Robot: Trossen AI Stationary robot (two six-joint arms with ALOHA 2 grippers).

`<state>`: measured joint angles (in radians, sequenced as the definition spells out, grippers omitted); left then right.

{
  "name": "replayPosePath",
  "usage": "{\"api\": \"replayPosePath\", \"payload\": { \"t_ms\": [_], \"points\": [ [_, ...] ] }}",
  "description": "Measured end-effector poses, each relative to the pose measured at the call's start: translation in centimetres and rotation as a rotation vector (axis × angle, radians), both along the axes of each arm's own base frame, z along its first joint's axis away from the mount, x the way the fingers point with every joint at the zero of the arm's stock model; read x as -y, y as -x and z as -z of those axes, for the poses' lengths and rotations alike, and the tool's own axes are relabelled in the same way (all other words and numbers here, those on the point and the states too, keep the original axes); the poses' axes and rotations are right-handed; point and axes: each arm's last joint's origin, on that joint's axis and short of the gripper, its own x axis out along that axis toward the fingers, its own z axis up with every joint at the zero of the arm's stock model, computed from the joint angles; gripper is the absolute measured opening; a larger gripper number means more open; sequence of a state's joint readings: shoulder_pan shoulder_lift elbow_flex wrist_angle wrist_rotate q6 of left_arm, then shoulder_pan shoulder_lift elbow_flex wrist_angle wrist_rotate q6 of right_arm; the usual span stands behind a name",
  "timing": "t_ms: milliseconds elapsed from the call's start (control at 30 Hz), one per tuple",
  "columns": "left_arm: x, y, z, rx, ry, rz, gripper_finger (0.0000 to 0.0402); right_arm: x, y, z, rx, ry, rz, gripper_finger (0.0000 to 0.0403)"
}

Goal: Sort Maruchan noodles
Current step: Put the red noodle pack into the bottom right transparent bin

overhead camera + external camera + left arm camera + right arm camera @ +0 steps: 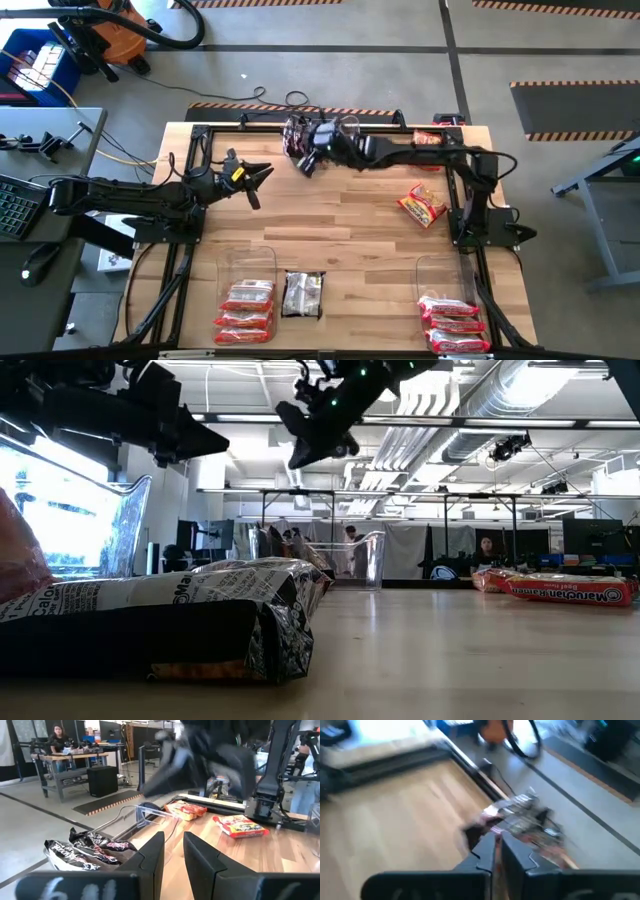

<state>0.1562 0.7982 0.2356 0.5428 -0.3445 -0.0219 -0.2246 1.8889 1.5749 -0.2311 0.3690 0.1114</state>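
Maruchan noodles (570, 590) packet, "Maruchan" legible; right tool (308, 160) shut, empty; left tool (258, 180) slightly parted, empty

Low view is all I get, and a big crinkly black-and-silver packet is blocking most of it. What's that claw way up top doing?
Observer: That's the right gripper. It is shut, at the table's far edge, beside a heap of dark black-silver crinkly packets.
Operator: Is the other claw holding anything?
Observer: No. The left gripper is open and empty, above bare wood on the table's left side.
Operator: Are any noodles lying loose?
Observer: Yes, an orange-red flat packet lies by itself near the right arm's base.
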Motion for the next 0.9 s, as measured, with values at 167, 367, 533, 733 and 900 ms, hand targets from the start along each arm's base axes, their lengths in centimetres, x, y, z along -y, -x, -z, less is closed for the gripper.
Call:
{"api": "replayPosePath", "payload": {
  "t_ms": [167,367,533,733,900],
  "points": [
    [0.1,0.0,0.0,-0.003,0.001,0.03,0.0062,-1.5,0.7,6.2,0.218,-0.01,-0.166,0.0003],
    [0.5,-0.1,0.1,-0.007,0.002,0.072,0.0062,-4.4,4.2,10.6,0.332,-0.071,-0.229,0.0],
    [1.1,-0.3,0.1,-0.01,-0.002,0.158,0.0062,-7.7,8.0,10.3,0.259,-0.008,-0.166,0.0],
    [1.8,-0.4,0.2,-0.03,-0.016,0.284,0.0062,-10.7,13.3,8.3,0.043,-0.026,-0.058,0.0],
    [1.9,-0.4,0.5,-0.063,-0.014,0.304,0.0062,-11.8,18.1,6.2,-0.175,-0.138,0.092,0.0]
  ]
}}
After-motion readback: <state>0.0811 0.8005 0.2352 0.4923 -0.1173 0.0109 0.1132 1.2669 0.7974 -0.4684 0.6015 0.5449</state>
